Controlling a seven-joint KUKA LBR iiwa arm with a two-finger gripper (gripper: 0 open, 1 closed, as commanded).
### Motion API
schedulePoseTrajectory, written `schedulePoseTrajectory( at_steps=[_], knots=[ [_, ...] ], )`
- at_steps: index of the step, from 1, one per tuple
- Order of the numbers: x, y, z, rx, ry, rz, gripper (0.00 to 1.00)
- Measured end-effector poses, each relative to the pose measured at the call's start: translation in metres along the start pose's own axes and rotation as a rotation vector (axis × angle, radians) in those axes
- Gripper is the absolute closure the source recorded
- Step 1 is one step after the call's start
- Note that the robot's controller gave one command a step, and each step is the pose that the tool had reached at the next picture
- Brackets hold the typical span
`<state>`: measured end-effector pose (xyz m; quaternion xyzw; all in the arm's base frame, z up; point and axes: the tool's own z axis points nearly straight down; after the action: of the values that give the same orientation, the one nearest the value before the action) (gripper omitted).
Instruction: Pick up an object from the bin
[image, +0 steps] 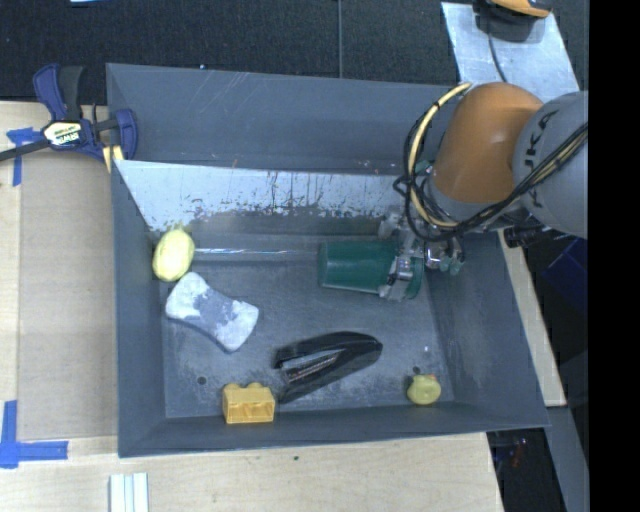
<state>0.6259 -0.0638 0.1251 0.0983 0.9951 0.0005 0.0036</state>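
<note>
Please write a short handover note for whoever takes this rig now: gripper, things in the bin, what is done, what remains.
Gripper: down in the bin, at the right end of the dark green cup lying near the back wall; grip unclear.
On the floor: black stapler, yellow block, small yellow ball, whitish sponge, yellow round thing.
Done: nothing lifted.
Left: grasp one thing, lift it out.

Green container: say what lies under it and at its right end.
Grey bin floor shows around the green container; beneath it is hidden. The tool covers its right end, hiding whatever is there.
</note>
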Motion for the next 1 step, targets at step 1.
schedulePoseTrajectory(
  at_steps=[1],
  knots=[
    [0.0025, -0.0026, 0.0555, 0.002, -0.002, 0.003, 0.00]
  ],
)
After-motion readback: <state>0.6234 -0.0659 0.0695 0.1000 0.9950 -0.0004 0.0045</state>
